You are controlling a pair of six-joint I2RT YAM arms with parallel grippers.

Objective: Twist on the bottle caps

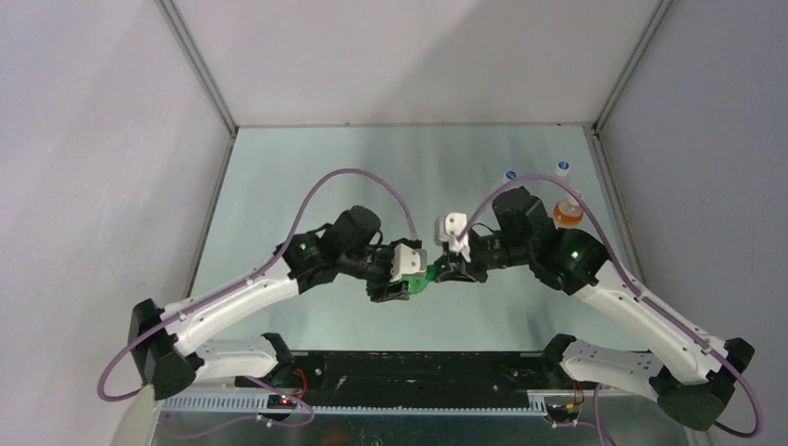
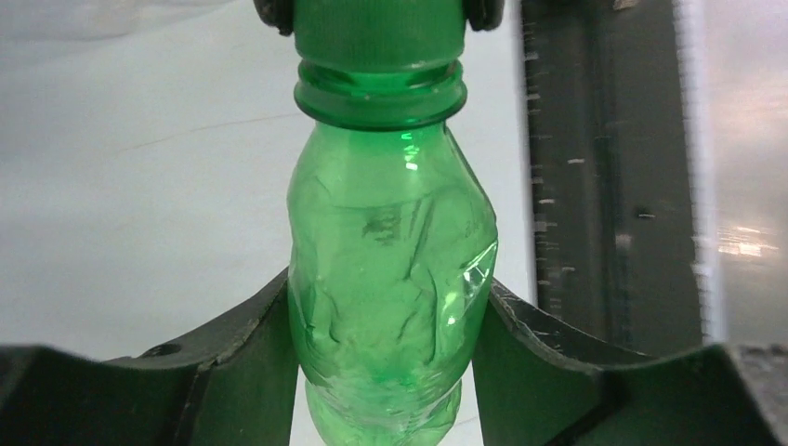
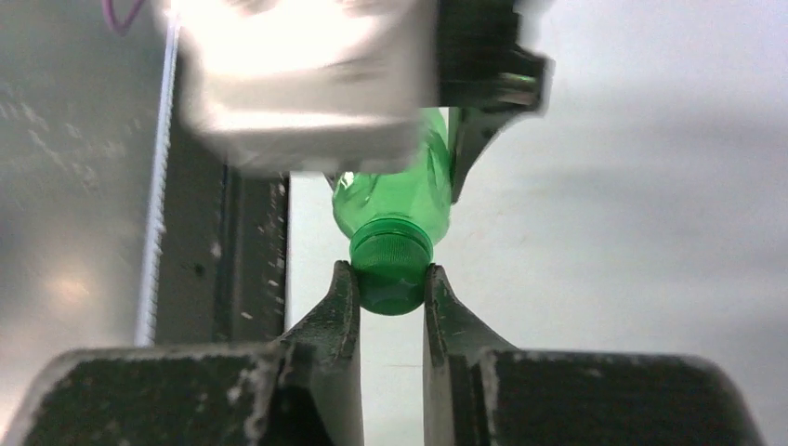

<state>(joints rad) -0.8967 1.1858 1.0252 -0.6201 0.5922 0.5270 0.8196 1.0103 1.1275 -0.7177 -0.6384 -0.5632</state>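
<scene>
My left gripper is shut on the body of a crumpled green bottle and holds it above the table, neck pointing at the right arm. The bottle shows as a green patch between the two grippers in the top view. My right gripper is shut on the green cap, which sits on the bottle's neck. The cap also shows at the top of the left wrist view. Two clear bottles with blue caps stand at the back right of the table.
An orange bottle with a white top stands at the back right, partly behind the right arm. The black base rail runs along the near edge. Grey walls close in the table on three sides.
</scene>
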